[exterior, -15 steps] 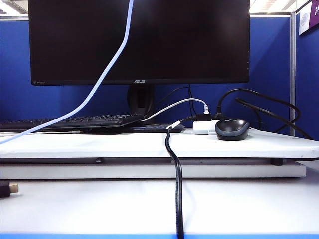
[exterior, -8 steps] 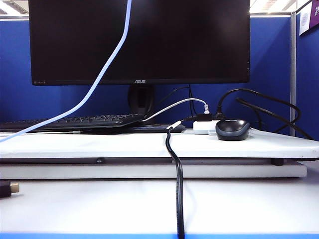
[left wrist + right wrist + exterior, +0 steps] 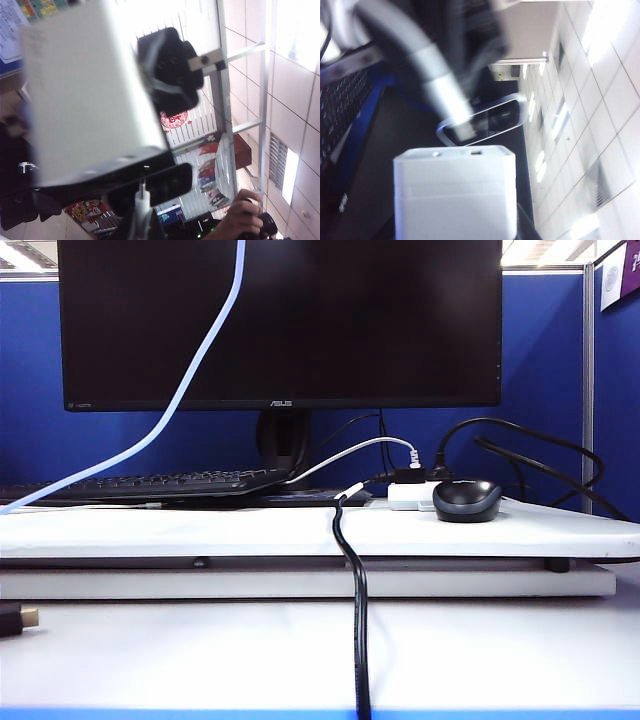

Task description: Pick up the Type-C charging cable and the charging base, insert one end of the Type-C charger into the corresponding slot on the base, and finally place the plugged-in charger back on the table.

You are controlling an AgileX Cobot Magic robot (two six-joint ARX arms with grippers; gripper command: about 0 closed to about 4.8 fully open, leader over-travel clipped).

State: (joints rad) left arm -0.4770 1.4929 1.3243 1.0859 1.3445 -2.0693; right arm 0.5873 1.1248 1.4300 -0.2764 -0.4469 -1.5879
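Now, the left gripper (image 3: 141,220) is pinching tight on the cable (image 3: 180,390) just behind its plug (image 3: 142,197), while the right gripper (image 3: 161,127) is clamping the base (image 3: 454,195) aloft. The plug is sitting skewed off the slot (image 3: 476,152), so pushing now is risking a scrape or a bent tip. Only the right wrist view is showing that slot; the exterior is catching just the cable trailing past the monitor (image 3: 280,320).
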